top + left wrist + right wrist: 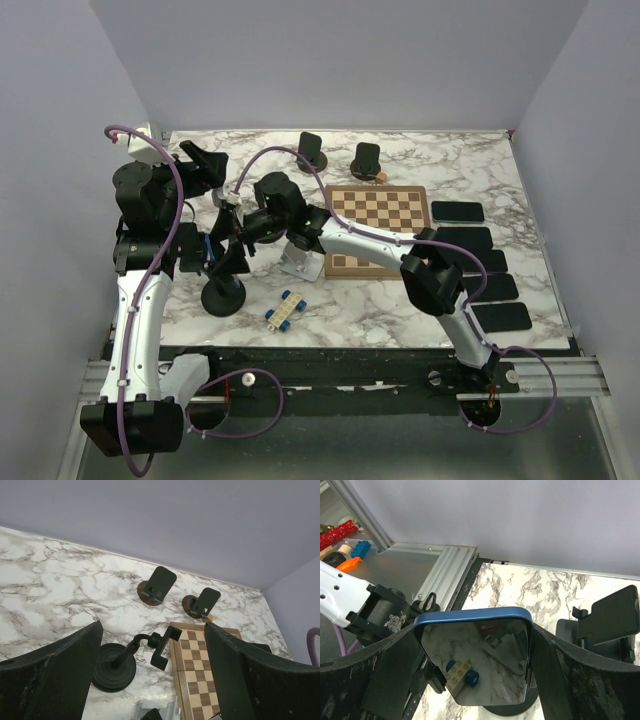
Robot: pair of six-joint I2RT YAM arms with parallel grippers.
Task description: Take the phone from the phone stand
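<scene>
No text, label, brand or number can be read in any view — the phone (475, 655) screen shows only reflections, and the chessboard (385, 208) bears plain squares.

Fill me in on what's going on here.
The right gripper is closing on the blue-edged phone, which sits above the round base of the black phone stand; whether it is free of the stand cannot be told. The left gripper is open and empty, raised over the left side of the table.

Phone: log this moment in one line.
right pincer: closing on phone | phone: directly over stand | left pincer: open, empty
</scene>
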